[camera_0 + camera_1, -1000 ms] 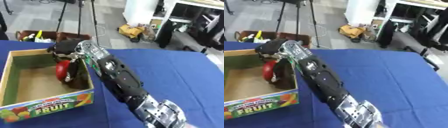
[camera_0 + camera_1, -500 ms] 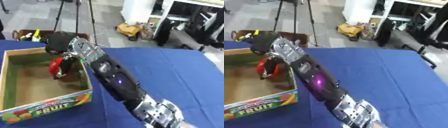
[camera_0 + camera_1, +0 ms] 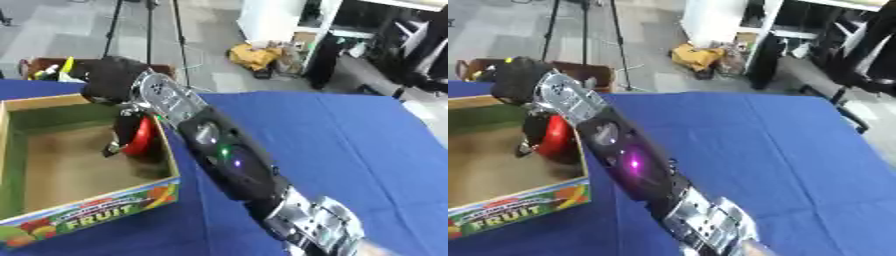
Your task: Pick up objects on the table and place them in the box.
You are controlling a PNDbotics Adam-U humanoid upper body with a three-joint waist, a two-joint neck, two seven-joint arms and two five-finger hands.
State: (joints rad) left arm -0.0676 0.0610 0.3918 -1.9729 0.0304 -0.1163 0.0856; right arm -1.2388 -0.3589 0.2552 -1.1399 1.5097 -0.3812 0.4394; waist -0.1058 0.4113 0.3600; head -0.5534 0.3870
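Left eye view: the right hand (image 3: 122,125) reaches into the box (image 3: 105,216), fingers open beside a red object (image 3: 143,136) near the right wall. Nudged askew, it might catch that wall.

Right eye view: the arm hides the fingers; the object's kind stays unclear. The left hand is unseen.

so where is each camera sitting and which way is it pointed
Left eye view: in the robot's head, looking down and forward over the blue table at the cardboard box; the right arm crosses from lower right, its right hand over the box, fingers open beside a red object.
Right eye view: the same head, beside the left eye, aimed the same way, so the box sits further left in the picture; the same arm shows.
Shared: box, table, right hand, red object, and floor clutter beyond.
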